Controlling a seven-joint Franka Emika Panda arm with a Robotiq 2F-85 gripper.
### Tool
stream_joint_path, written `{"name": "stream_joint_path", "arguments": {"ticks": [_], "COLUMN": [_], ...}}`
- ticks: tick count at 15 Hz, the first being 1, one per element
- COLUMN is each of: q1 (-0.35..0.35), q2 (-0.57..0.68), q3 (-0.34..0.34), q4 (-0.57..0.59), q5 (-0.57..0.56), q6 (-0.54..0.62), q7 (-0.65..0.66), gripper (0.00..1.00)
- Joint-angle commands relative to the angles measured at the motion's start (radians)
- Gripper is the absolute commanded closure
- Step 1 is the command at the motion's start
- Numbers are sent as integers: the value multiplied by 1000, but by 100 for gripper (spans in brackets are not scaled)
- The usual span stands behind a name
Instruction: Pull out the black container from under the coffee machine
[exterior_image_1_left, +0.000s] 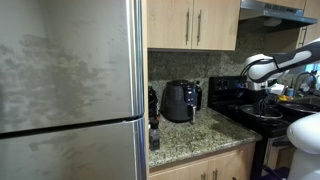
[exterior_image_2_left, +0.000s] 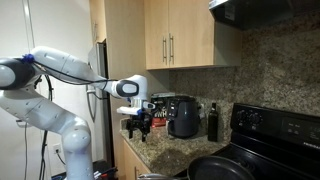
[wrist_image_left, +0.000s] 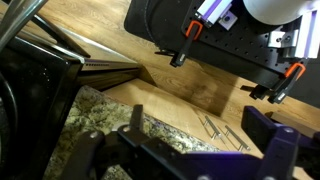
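Observation:
The coffee machine (exterior_image_1_left: 180, 101) is a squat glossy black appliance that stands on the granite counter (exterior_image_1_left: 195, 132) against the back wall; it also shows in an exterior view (exterior_image_2_left: 183, 116). I cannot tell a black container apart from its dark base. My gripper (exterior_image_2_left: 140, 122) hangs in the air in front of the counter edge, apart from the machine. In the wrist view the gripper (wrist_image_left: 198, 118) is open and empty, its two dark fingers spread wide over the counter edge and the wooden cabinet doors (wrist_image_left: 180, 95).
A steel refrigerator (exterior_image_1_left: 70, 90) fills one side. A black stove (exterior_image_2_left: 275, 135) with a pan (exterior_image_2_left: 215, 166) stands beside the counter. A dark bottle (exterior_image_2_left: 212, 122) is next to the machine. Wooden cabinets (exterior_image_2_left: 185, 35) hang above.

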Motion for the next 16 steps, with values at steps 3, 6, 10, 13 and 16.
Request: {"name": "stream_joint_path", "arguments": {"ticks": [3,6,10,13,16], "q1": [75,183,221,241,316], "q2": [-18,-138,-163,-151,-113], "q3": [-54,36,53,60,40], "q4": [-14,111,145,127,90], "q5": [1,149,173,180,223], "q6": [78,-94,-107,-97,-59], "q7": [-238,-272,-241,-242,-333], "gripper": [0,0,0,0,0]}}
